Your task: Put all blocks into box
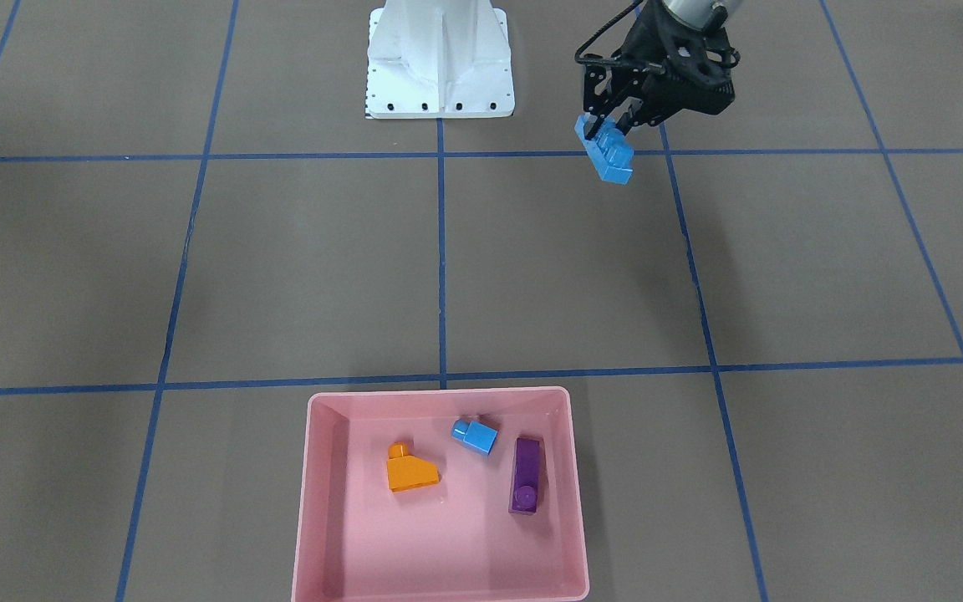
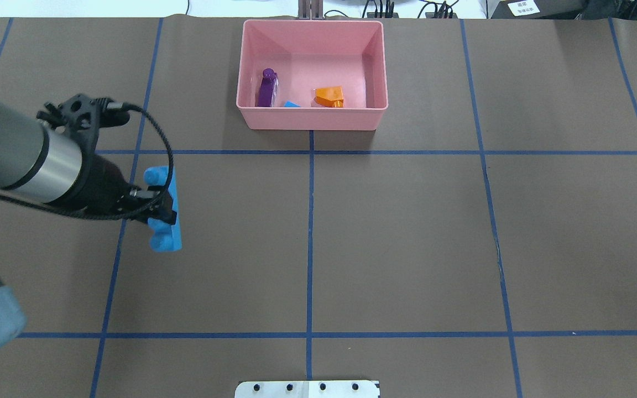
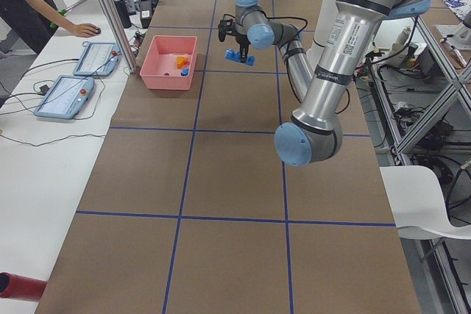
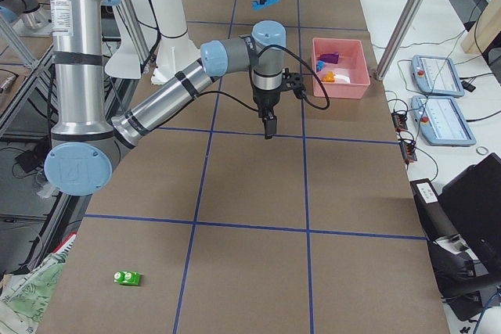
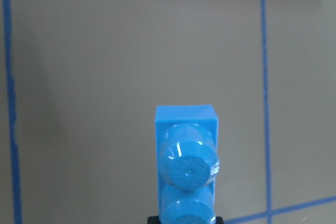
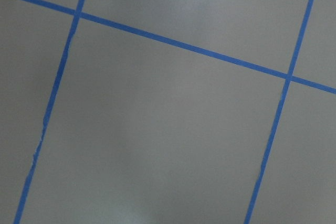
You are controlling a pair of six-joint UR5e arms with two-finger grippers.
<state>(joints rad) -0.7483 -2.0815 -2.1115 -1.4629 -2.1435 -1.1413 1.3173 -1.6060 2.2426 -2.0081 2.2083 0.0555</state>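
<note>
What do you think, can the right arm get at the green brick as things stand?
Probably yes. The green brick lies alone on the table at that arm's end, and the right gripper hangs above the table with no brick in it.

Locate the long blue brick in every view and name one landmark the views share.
Front-facing: long blue brick at upper right, held in the left gripper.
Overhead: left of centre.
Exterior left: upper middle.
Exterior right: top edge, near the middle.
Left wrist: bottom centre.
Right wrist: not in it.
Landmark: the pink box.
</note>
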